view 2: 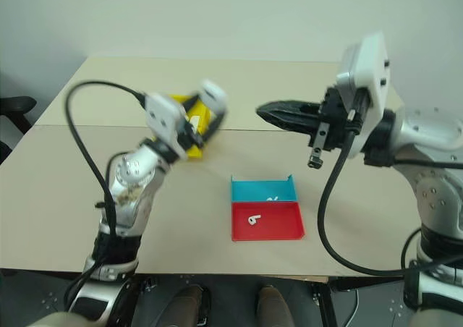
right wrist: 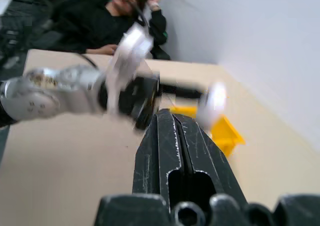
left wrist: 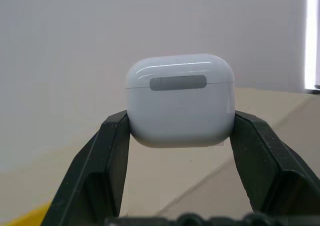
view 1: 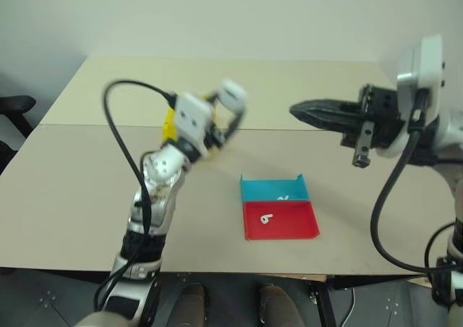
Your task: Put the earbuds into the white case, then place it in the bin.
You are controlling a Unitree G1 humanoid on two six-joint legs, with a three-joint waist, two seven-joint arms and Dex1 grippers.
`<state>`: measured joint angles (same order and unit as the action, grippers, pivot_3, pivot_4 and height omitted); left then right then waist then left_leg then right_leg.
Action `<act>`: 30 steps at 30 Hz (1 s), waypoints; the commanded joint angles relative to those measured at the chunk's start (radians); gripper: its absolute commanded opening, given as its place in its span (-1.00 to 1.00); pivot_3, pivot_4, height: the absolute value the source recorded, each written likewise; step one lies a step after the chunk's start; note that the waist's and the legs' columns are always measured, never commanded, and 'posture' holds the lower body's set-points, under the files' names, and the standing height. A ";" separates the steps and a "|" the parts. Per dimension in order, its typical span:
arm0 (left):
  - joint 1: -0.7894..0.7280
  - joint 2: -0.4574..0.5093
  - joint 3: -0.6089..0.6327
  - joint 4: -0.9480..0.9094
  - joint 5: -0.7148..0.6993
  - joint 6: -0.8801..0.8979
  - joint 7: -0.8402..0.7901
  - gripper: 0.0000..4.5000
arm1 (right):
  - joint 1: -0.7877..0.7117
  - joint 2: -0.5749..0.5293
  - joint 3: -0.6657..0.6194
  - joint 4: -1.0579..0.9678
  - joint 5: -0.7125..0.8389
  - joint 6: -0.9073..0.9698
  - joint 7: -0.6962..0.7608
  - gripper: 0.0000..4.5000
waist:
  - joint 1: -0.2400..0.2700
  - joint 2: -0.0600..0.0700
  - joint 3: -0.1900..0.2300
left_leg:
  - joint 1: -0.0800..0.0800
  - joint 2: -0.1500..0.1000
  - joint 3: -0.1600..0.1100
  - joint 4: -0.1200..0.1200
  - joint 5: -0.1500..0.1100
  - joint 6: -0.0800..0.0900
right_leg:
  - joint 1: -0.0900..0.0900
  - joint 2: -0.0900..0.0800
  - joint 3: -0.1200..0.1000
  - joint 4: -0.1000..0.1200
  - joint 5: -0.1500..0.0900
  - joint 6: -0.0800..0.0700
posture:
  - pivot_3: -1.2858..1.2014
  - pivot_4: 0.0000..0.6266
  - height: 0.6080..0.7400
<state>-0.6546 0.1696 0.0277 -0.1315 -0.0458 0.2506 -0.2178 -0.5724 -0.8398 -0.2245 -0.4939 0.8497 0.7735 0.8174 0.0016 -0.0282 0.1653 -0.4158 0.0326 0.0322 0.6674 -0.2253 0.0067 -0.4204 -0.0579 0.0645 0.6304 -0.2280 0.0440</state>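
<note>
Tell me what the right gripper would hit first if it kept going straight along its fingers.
Probably the white case held in the left gripper, just ahead of the shut right gripper, with the yellow bin below it. Depth is uncertain.

**What the views leave unclear**

The left gripper (view 1: pixel 230 113) and the white case (view 1: pixel 233 94) it carries are smeared by motion blur in both head views, so the case's outline is soft there. The bin (view 2: pixel 194 130) is partly hidden behind that gripper and wrist; a good part of it shows, and only part of its inside can be seen. In the left wrist view just a corner of yellow appears at the picture's edge. One earbud (view 1: pixel 267 218) in the red tray (view 1: pixel 289 231) reads as a small white curl; the white speck (view 1: pixel 283 197) in the blue tray (view 1: pixel 255 190) is too small to identify. Whether the case lid is fully closed cannot be judged from the head views.
</note>
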 commanded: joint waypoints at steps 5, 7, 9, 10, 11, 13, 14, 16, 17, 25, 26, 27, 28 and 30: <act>-0.149 0.058 0.133 0.208 0.003 0.293 0.134 0.22 | 0.012 0.068 0.057 0.004 -0.010 0.015 -0.071 -0.98 | -0.016 0.000 0.000 | 0.001 0.000 0.000 0.000 0.000 0.000 | -0.002 0.002 0.001 0.002 0.000 0.000 | 0.03 -0.52 1.00; -0.157 0.056 0.126 0.294 0.039 0.254 0.184 0.22 | 0.003 0.069 0.070 0.023 -0.017 0.028 -0.085 -0.98 | -0.015 0.000 0.000 | 0.000 0.000 0.000 0.000 0.000 0.000 | -0.001 0.002 0.000 0.001 0.000 0.000 | 0.03 -0.52 1.00; -0.157 0.056 0.119 0.325 0.026 0.232 0.163 0.22 | 0.007 0.061 0.075 0.027 -0.025 0.031 -0.089 -0.98 | -0.014 0.000 0.000 | 0.000 0.000 0.000 0.000 0.000 0.000 | -0.001 0.001 0.000 0.001 0.000 0.000 | 0.03 -0.52 1.00; -0.160 0.054 0.112 0.346 0.023 0.227 0.157 0.22 | 0.012 0.056 0.074 0.026 -0.029 0.032 -0.091 -0.98 | -0.013 0.000 0.000 | -0.001 0.000 0.000 0.000 0.000 0.000 | -0.002 0.001 0.000 0.000 0.000 0.000 | 0.03 -0.52 1.00; -0.161 0.056 0.107 0.366 0.013 0.222 0.133 0.22 | 0.016 0.054 0.069 0.023 -0.028 0.038 -0.099 -0.98 | -0.011 0.000 0.000 | -0.003 0.000 0.000 0.000 0.000 0.000 | -0.003 0.001 0.000 0.000 0.000 0.000 | 0.03 -0.52 1.00; -0.157 0.058 0.099 0.378 -0.001 0.221 0.100 0.22 | 0.025 0.051 0.061 0.011 -0.022 0.048 -0.110 -0.98 | -0.009 0.000 0.000 | -0.005 0.000 0.000 0.000 0.000 0.000 | -0.004 0.000 -0.001 -0.001 0.001 0.000 | 0.03 -0.52 1.00; -0.153 0.057 0.096 0.372 -0.007 0.223 0.089 0.22 | 0.029 0.050 0.057 0.004 -0.020 0.050 -0.114 -0.98 | -0.008 0.000 0.000 | -0.005 0.000 0.000 0.000 0.000 0.000 | -0.004 0.000 -0.001 -0.001 0.001 0.000 | 0.03 -0.52 1.00; -0.147 0.050 0.094 0.343 -0.027 0.223 0.069 0.54 | 0.038 0.048 0.053 -0.008 -0.015 0.056 -0.122 -1.00 | -0.008 0.000 0.000 | -0.006 -0.001 0.000 0.000 0.000 0.000 | -0.004 -0.001 -0.002 -0.001 0.001 0.000 | 0.03 -0.52 1.00; -0.145 0.049 0.093 0.336 -0.030 0.220 0.065 0.67 | 0.041 0.048 0.053 -0.012 -0.013 0.059 -0.125 -1.00 | -0.007 0.000 0.000 | -0.006 -0.001 0.000 0.000 0.000 0.000 | -0.004 -0.001 -0.002 -0.001 0.001 0.001 | 0.03 -0.52 1.00; -0.091 0.031 0.173 0.236 -0.183 0.158 -0.017 0.98 | 0.082 0.004 0.098 -0.014 -0.091 0.039 -0.091 -1.00 | -0.009 0.000 0.000 | -0.005 -0.001 -0.001 0.001 0.000 0.000 | -0.004 -0.001 -0.001 0.000 0.001 0.000 | 0.03 -0.52 1.00; -0.061 0.044 0.194 0.190 -0.247 0.163 -0.086 0.98 | 0.099 -0.017 0.096 -0.011 -0.110 0.024 -0.068 -1.00 | -0.014 0.000 0.000 | -0.005 0.000 0.000 0.001 0.000 0.000 | -0.004 -0.001 -0.001 0.000 0.001 0.000 | 0.03 -0.52 1.00; -0.019 0.066 0.215 0.137 -0.316 0.186 -0.160 0.98 | 0.133 -0.042 0.091 -0.010 -0.146 -0.019 -0.034 -1.00 | -0.014 0.000 0.000 | -0.005 0.000 0.000 0.001 0.000 0.000 | -0.004 -0.001 -0.001 0.000 0.001 0.000 | 0.03 -0.52 1.00; 0.025 0.092 0.224 0.082 -0.361 0.221 -0.206 0.98 | 0.171 -0.063 0.079 -0.005 -0.171 -0.059 0.001 -1.00 | -0.016 0.000 0.000 | -0.005 0.000 0.000 0.001 0.000 0.000 | -0.004 -0.001 -0.001 0.000 0.001 0.000 | 0.03 -0.52 1.00; 0.114 0.150 0.218 -0.018 -0.402 0.257 -0.266 0.98 | 0.233 -0.091 0.055 0.019 -0.205 -0.131 0.062 -1.00 | -0.018 0.000 0.000 | -0.005 0.001 0.000 0.000 0.000 0.000 | -0.004 0.000 -0.001 -0.001 0.001 0.000 | 0.03 -0.52 1.00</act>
<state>-0.5676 0.2874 0.2366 -0.0493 -0.4004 0.4876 -0.4251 -0.3498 -0.9120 -0.1229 -0.4725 0.6704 0.7184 0.8314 -0.0167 -0.0278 0.1652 -0.4209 0.0331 0.0322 0.6677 -0.2255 0.0069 -0.4250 -0.0581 0.0636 0.6295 -0.2269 0.0442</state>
